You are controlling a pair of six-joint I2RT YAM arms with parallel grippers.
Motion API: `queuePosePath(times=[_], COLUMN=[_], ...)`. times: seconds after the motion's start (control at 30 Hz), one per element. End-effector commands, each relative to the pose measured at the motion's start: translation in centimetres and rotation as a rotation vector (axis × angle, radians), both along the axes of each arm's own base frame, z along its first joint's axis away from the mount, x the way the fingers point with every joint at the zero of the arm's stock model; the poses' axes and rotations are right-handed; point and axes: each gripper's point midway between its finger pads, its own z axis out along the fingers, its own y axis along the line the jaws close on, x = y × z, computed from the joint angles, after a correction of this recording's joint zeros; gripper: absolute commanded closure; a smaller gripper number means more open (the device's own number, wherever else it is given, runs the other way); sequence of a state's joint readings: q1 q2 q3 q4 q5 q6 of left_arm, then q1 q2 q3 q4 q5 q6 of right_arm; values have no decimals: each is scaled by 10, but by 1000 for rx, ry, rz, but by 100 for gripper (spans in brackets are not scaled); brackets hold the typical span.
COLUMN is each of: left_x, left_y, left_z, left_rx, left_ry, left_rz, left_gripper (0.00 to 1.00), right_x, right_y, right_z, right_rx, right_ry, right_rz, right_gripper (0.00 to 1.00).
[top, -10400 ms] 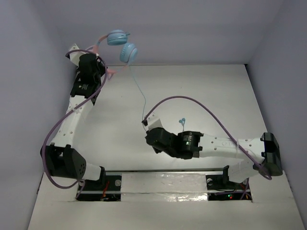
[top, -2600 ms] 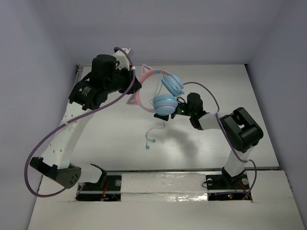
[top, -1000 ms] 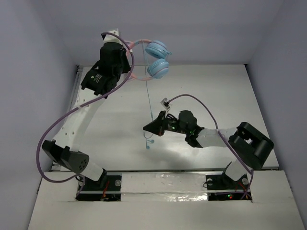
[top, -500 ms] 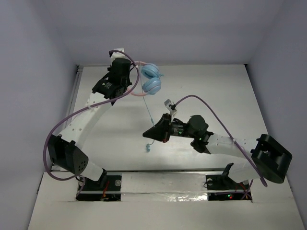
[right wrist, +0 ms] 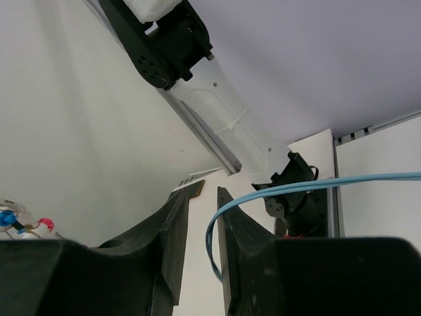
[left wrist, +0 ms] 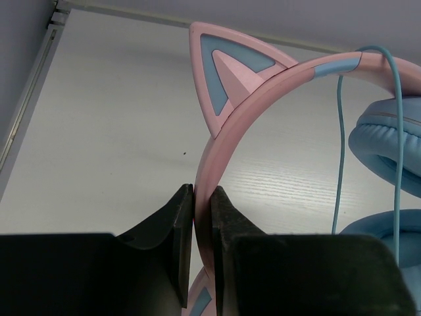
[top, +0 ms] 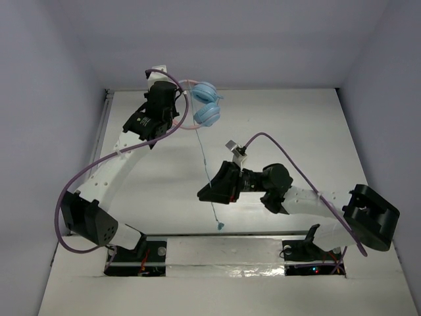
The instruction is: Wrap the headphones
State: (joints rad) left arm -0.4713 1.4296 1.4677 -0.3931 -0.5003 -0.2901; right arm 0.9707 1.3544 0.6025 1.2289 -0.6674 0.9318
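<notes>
Pink headband (left wrist: 227, 141) of the headphones (top: 206, 105) sits clamped in the left gripper (left wrist: 202, 217), raised over the table's (top: 296, 131) far left. The right gripper (right wrist: 202, 197) stands slightly parted, the cord (top: 209, 178) lying beside one finger, ungripped. It hangs long and loose, so the winding looks barely begun.

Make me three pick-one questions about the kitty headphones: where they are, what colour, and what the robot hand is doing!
1. Where are the headphones?
A) over the far-left part of the table
B) beside the right arm's base
C) on the near edge

2. What colour are the ear cups?
A) green
B) light blue
C) yellow

3. The left gripper is:
A) wide open
B) out of sight
C) shut on the headband

Answers:
1 A, the top view shows them at the far left.
2 B, both round cups are light blue.
3 C, its fingers pinch the pink headband.
</notes>
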Motion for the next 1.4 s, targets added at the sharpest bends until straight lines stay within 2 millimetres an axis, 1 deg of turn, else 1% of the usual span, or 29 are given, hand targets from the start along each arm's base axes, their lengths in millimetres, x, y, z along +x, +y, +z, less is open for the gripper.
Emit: queuePosePath(times=[0.0, 0.03, 0.1, 0.23, 0.33, 0.37, 0.4, 0.43, 0.5, 0.53, 0.63, 0.67, 0.7, 0.73, 0.8, 0.83, 0.9, 0.93, 0.97, 1.0, 1.1, 1.13, 1.17, 1.2, 1.23, 1.27, 1.3, 1.33, 1.37], left_x=[1, 1, 1, 1, 2, 2, 2, 2, 2, 2, 2, 2, 2, 2, 4, 4, 5, 5, 6, 6, 8, 7, 7, 4, 1, -2, -5, -12, -15], left_y=[0, 0, 3, 5, 4, 4, 4, 4, 4, 4, 4, 5, 5, 5, 5, 6, 8, 9, 9, 10, 9, 5, 5, -5, -8, -11, -12, -18, -16], left_z=[48, 46, 42, 43, 45, 47, 48, 49, 51, 51, 51, 49, 49, 48, 43, 43, 38, 36, 32, 29, 18, 14, 10, 3, -1, -8, -12, -17, -27], left_rx=[-94, -92, -79, -72, -78, -81, -81, -81, -82, -83, -81, -78, -75, -72, -62, -60, -41, -32, -25, -14, 1, 7, 17, 36, 60, 83, 107, 125, 138], left_ry=[-160, -156, -149, -153, -156, -162, -163, -164, -167, -167, -168, -165, -164, -161, -152, -151, -142, -137, -131, -125, -99, -86, -74, -53, -43, -26, -19, 0, 21], left_rz=[24, 24, 38, 45, 40, 40, 40, 39, 39, 40, 40, 43, 44, 43, 48, 51, 60, 65, 66, 71, 66, 53, 51, 32, 25, 19, 24, 4, 3], left_gripper=[100, 100, 100, 100, 100, 100, 100, 100, 100, 100, 100, 100, 100, 100, 100, 100, 100, 100, 100, 100, 100, 100, 100, 100, 100, 100, 100, 100, 100], right_x=[-18, -19, -25, -28, -26, -23, -21, -21, -20, -24, -22, -19, -18, -17, -22, -26, -34, -33, -29, -29, -18, -14, -7, -3, 4, 15, 22, 32, 45], right_y=[-9, -12, -14, -20, -19, -17, -16, -15, -15, -14, -14, -12, -12, -12, -12, -11, -14, -16, -16, -21, -27, -28, -28, -28, -26, -27, -27, -27, -30], right_z=[15, 22, 27, 35, 31, 25, 23, 20, 13, 11, 4, -3, -4, -4, -4, -1, 5, 9, 12, 22, 40, 43, 36, 51, 47, 38, 49, 45, 36], right_rx=[62, 76, 66, 48, 1, -28, -36, -43, -54, -59, -77, -108, -116, -121, -139, -139, -148, -147, -177, -168, -198, -209, -262, -255, -286, -348, -345, -380, -440], right_ry=[-19, -18, -12, -28, -22, -5, -4, 2, 14, 22, 39, 57, 60, 58, 64, 57, 48, 32, 46, 29, -18, -54, -43, -62, -95, -89, -108, -141, -135], right_rz=[48, 46, 59, 45, 8, -4, -10, -11, -10, 2, -10, -20, -27, -31, -20, -8, 12, -1, -32, -53, -148, -173, -208, -238, -269, -325, -364, -408, -475], right_gripper=[70, 73, 74, 67, 73, 71, 68, 64, 61, 60, 61, 62, 66, 82, 90, 100, 100, 100, 100, 100, 100, 100, 100, 100, 100, 100, 100, 100, 100])
